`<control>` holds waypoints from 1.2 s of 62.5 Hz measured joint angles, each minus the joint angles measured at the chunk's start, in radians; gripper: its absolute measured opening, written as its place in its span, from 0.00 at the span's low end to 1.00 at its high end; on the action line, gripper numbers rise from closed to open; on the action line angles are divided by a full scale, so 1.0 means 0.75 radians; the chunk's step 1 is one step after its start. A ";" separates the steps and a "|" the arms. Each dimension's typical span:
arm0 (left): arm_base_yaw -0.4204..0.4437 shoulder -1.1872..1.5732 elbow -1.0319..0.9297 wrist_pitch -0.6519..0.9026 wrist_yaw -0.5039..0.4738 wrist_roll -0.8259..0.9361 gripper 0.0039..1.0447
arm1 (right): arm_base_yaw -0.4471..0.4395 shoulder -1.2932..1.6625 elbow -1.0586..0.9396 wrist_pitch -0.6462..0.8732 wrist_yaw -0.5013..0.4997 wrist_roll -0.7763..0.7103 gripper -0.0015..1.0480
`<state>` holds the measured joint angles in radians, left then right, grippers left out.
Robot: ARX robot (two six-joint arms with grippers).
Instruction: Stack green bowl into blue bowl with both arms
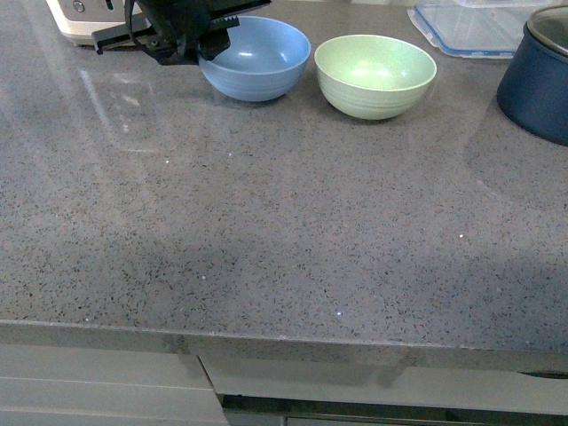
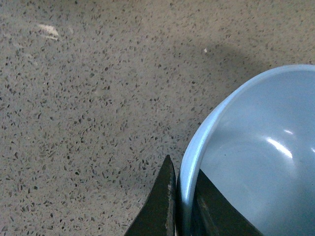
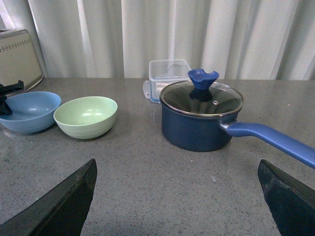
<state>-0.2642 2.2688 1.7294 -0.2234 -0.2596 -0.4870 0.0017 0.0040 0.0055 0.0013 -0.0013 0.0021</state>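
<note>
The blue bowl (image 1: 257, 55) sits on the grey counter at the back, with the green bowl (image 1: 375, 74) just to its right, the two nearly touching. My left gripper (image 1: 209, 43) is shut on the blue bowl's left rim; in the left wrist view one finger lies outside the rim and the other inside the blue bowl (image 2: 261, 162). My right gripper (image 3: 179, 196) is open and hangs over bare counter, well short of the green bowl (image 3: 86, 116) and the blue bowl (image 3: 28, 111). It does not show in the front view.
A dark navy pot (image 1: 543, 75) with a glass lid (image 3: 202, 96) and long blue handle (image 3: 268, 137) stands at the right. A clear plastic container (image 1: 470, 28) lies behind it. A cream toaster (image 1: 84, 18) stands at the back left. The counter's front edge (image 1: 284, 335) runs across.
</note>
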 joint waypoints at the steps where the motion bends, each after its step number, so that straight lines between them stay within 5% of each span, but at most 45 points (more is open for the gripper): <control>1: 0.000 0.000 -0.003 0.001 -0.001 -0.003 0.04 | 0.000 0.000 0.000 0.000 0.001 0.000 0.90; 25: 0.001 -0.015 -0.047 0.026 0.003 -0.040 0.04 | 0.000 0.000 0.000 0.000 0.000 0.000 0.90; 63: 0.045 -0.248 -0.227 0.117 -0.073 0.021 0.94 | 0.000 0.000 0.000 0.000 0.000 0.000 0.90; 75: 0.053 -0.563 -0.575 0.175 -0.105 0.111 0.94 | 0.000 0.000 0.000 0.000 0.000 0.001 0.90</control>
<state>-0.2245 1.8465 1.2980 -0.0921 -0.3382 -0.4034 0.0017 0.0040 0.0055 0.0013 -0.0013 0.0025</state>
